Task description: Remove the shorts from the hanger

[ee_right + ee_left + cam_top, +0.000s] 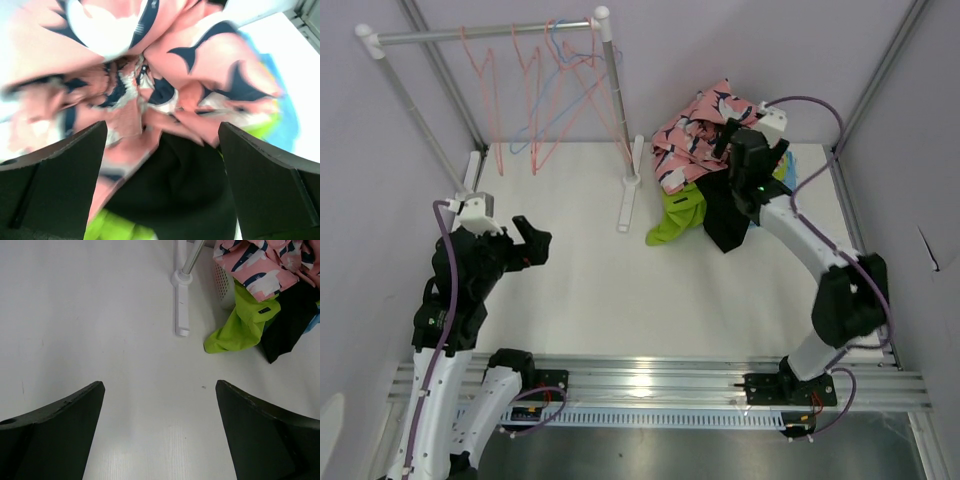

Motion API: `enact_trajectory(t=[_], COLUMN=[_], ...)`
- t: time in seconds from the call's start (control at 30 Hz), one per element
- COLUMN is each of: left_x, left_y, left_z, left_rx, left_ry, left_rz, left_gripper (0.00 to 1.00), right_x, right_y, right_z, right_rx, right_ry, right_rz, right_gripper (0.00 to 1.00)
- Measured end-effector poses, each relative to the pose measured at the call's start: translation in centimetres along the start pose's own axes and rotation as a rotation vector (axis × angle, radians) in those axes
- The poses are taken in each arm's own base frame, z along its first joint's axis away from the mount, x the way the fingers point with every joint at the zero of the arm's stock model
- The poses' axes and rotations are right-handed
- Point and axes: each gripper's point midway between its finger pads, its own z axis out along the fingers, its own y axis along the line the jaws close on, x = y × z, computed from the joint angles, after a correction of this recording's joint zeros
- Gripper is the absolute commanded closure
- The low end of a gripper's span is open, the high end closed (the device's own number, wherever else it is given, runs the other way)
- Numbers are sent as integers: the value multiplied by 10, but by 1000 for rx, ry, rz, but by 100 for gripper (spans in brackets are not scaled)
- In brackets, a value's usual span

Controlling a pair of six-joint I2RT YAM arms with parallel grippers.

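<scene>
Pink shorts [705,125] top the heap at the table's far right in the overhead view, over the lime green shorts [680,215] and black shorts [725,225]. The hangers [545,90] on the rack [480,33] carry nothing. The right gripper [728,137] hovers wide open and empty just above the heap. A finger could snag a fold and drag the pile off.

From the left wrist, the left gripper [160,390] is spread wide, holding nothing, over the table [100,315]. It is well apart from the lime green shorts [240,325], which spill beside a white basket [222,282].

The right wrist view is blurred: the pink shorts [200,75] and black shorts [175,185] lie close beyond the right gripper [162,130], so contact cannot be ruled out.

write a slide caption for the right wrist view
Open right pincer poised over the pink shorts, heaped on the black shorts and lime green shorts.
</scene>
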Motion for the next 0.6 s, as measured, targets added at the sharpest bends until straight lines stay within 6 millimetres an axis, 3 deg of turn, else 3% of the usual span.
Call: enact_trajectory(t=[0.1,0.2,0.3,0.5,0.6], left_x=[-4,-8,-7,-10,-14], left_y=[4,9,13,26,35], left_z=[-2,-4,-6,-7,-8], left_rx=[-25,-56,-78,-145,-196], left_ry=[-17,-33,-37,-55,-75], left_rz=[0,1,1,31,34], left_gripper=[1,1,1,1,1], right_x=[-30,-35,-11,67,85], right_y=[-17,-33,-39,-46,-52], right_z=[-52,-102,-146,-231,-265], right_rx=[-55,-110,-181,-372,-458], right_ry=[0,22,90,270,307], right_rz=[74,127,131,68,50], right_gripper=[2,4,3,2,2])
